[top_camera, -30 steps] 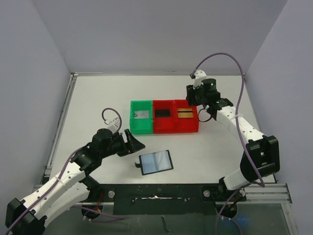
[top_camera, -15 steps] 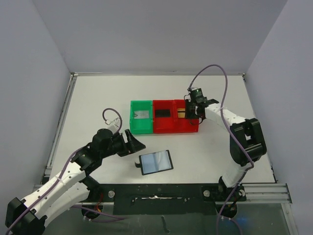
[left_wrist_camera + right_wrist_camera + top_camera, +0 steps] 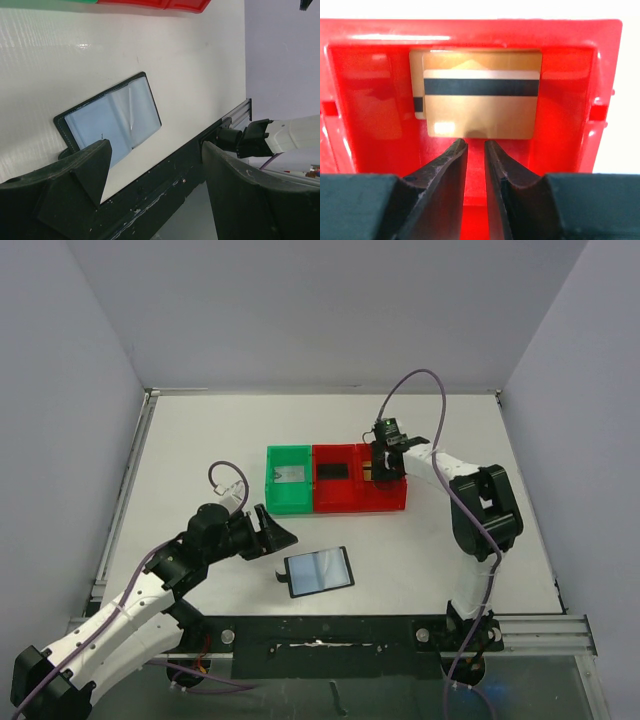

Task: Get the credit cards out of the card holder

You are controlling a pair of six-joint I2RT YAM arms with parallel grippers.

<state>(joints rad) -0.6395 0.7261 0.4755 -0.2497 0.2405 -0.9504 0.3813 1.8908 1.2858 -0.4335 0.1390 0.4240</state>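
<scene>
The card holder (image 3: 318, 572) (image 3: 112, 122) lies open and flat on the table, its shiny bluish pockets up. My left gripper (image 3: 275, 532) (image 3: 156, 150) hovers just left of it, open and empty. A gold card (image 3: 482, 102) (image 3: 376, 472) with a black stripe lies in the right red bin (image 3: 365, 115), over the edge of another card (image 3: 417, 85). My right gripper (image 3: 385, 462) (image 3: 475, 142) points into that bin just short of the gold card, its jaws a narrow gap apart with nothing between them. A black card (image 3: 333, 472) lies in the middle bin and a pale grey card (image 3: 290, 475) in the green bin.
The green bin (image 3: 272, 490) and two red bins (image 3: 335, 502) stand in a row at mid-table. The table's dark front rail (image 3: 165, 185) runs close in front of the card holder. Grey walls close in the left, back and right sides.
My right arm has folded in, and its gripper has come down and left from above the bins to the right red bin, its jaws narrowing. The left arm and card holder have not moved.
</scene>
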